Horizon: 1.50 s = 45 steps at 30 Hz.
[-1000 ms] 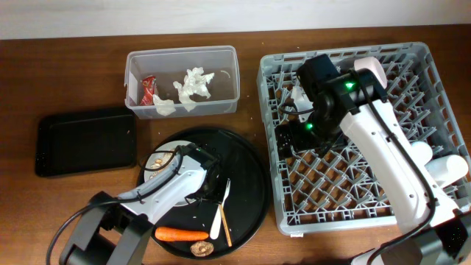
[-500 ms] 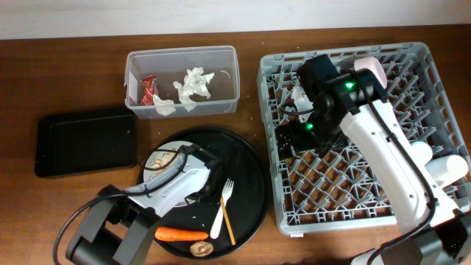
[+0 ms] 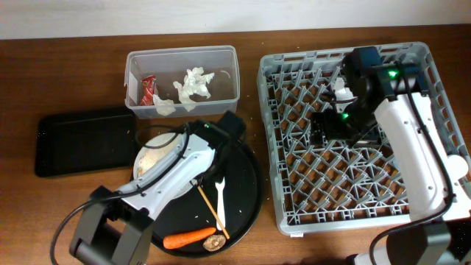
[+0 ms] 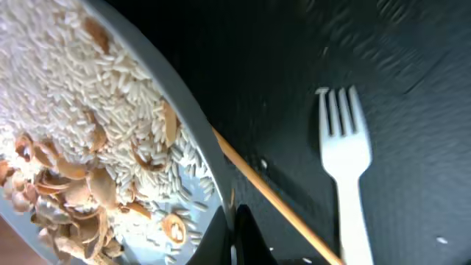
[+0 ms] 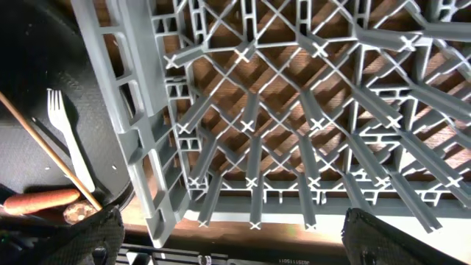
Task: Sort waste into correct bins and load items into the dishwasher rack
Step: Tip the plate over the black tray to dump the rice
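My left gripper [image 4: 237,230] is shut on the rim of the white plate [image 4: 193,143], which carries pale grainy food scraps [image 4: 81,96]. In the overhead view the plate [image 3: 151,158] sits tilted over the round tray's left side. The white fork [image 3: 219,199], wooden stick [image 3: 210,208], carrot [image 3: 184,239] and brown lump [image 3: 213,241] lie on that tray. My right gripper [image 5: 235,235] is open and empty above the grey rack [image 3: 346,184]. The clear tub [image 3: 182,55] holds tissues [image 3: 195,85] and a red wrapper [image 3: 149,90]. The shallow black tray [image 3: 85,140] is at the left.
The large round black tray [image 3: 246,191] lies between the bins and the rack. A white cup [image 3: 460,168] shows at the rack's right edge. The right arm hides part of the rack's back.
My left gripper has moved up and left with the plate, tilting it; the fork now lies clear of it. My right arm has swung right across the rack.
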### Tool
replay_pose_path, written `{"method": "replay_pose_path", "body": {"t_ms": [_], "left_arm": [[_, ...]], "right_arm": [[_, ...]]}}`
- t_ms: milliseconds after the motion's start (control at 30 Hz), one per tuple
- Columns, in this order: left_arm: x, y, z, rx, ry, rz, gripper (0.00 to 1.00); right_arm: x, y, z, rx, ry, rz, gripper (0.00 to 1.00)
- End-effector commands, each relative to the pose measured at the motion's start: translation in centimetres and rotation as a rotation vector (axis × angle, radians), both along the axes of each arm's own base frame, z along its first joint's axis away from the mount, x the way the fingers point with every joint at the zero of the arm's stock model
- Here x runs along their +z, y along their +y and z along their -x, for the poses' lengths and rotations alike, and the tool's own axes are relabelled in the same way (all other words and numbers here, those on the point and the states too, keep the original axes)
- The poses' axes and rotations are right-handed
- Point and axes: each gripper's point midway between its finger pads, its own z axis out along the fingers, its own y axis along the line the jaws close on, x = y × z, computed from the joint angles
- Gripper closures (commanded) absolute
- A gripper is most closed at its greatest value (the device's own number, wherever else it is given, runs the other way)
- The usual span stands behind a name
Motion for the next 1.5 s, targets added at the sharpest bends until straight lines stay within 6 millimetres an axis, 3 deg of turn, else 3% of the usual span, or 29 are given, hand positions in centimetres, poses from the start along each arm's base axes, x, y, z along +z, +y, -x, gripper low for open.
{"method": "replay_pose_path", "body": {"t_ms": [0,133,300,500,667,900,1233,1467], "left_arm": [[3.2,0.6,-1.7,-0.004,-0.065,-0.052,0.99],[5.1,1.4,-2.9,-0.037,-0.101,-0.097,0.99],[5.5,5.2,-4.4,0.060,-0.090,-0.103,1.00],[5.3,10.7,-8.8,0.183,-0.162,0.003,1.00],[5.7,13.9,-12.2,0.234,-0.265,0.107,1.00],[6.8,16.5,-15.7,0.266,-0.408,0.185,1.00],[7.8,18.8,-16.3,0.360,-0.443,0.589,1.00],[11.0,20.8,-15.6,0.404,-0.503,0.947,1.00]], "right_arm": [[0.0,-0.3,0.1,0.010,0.000,0.012,0.02],[0.0,-0.4,0.2,0.010,0.005,0.013,0.01],[0.0,-0.4,0.4,0.009,0.011,0.013,0.02],[0.0,-0.4,0.4,0.010,0.012,0.013,0.02],[0.0,-0.4,0.6,0.009,0.019,0.014,0.02],[0.0,-0.4,0.8,0.009,0.027,0.015,0.02],[0.0,-0.4,0.9,-0.002,0.035,0.015,0.02],[0.0,-0.4,0.9,-0.002,0.035,0.015,0.02]]}}
